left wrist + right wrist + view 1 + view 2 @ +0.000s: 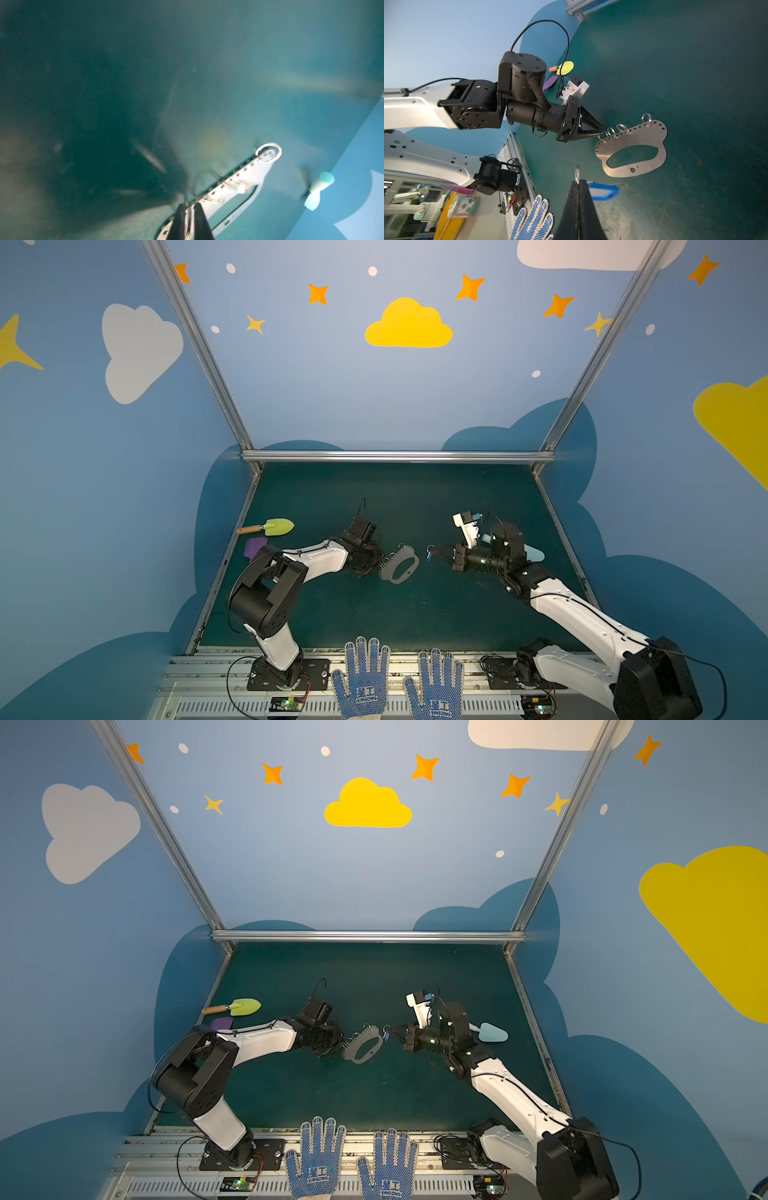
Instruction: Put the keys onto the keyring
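1. Right wrist view: the right gripper point(578, 184) has its fingers pressed tight together on the keys point(592, 188). The blue tag point(604, 192) hangs beside them, and a little ring point(577, 172) pokes out in front.
2. The left gripper point(603, 133) pinches one end of the keyring point(643, 137), right by a wire ring point(610, 132).
3. The keyring is just ahead of the keys, near but not touching. Its long side runs from one gripper toward the other.
4. I think the right arm must bring the keys forward to a wire ring.

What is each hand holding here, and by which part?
Right hand pinches the keys by their wire ring. Left hand: tips flank a wire ring at the curved edge of the keyring; grip unclear.
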Controlling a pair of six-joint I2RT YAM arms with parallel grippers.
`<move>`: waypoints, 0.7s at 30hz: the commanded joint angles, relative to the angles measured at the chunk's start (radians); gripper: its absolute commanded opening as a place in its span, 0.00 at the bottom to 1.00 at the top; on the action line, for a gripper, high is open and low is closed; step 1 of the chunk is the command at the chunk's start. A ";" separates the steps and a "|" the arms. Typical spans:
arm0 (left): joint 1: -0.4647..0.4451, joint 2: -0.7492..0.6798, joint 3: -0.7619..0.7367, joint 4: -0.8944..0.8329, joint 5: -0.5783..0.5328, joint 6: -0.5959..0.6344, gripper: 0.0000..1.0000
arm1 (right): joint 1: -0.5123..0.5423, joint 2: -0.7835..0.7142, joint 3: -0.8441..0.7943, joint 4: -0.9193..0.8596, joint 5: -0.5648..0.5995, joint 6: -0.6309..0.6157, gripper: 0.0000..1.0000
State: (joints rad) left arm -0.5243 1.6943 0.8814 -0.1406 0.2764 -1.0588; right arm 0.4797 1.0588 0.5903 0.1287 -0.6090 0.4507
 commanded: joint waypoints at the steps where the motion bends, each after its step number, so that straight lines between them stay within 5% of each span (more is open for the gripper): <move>1: 0.002 -0.065 0.015 -0.050 -0.004 0.042 0.25 | 0.003 -0.063 0.006 -0.028 0.060 -0.092 0.00; 11: 0.013 -0.286 0.057 -0.166 -0.001 0.180 0.38 | 0.076 -0.125 -0.014 -0.009 0.161 -0.263 0.00; 21: 0.027 -0.291 0.044 -0.157 0.020 0.170 0.44 | 0.330 -0.018 0.078 -0.080 0.755 -0.440 0.00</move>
State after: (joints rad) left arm -0.5037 1.3941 0.9375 -0.2874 0.2825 -0.8955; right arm 0.7769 1.0161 0.6361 0.0662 -0.0788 0.0731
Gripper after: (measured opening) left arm 0.439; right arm 0.047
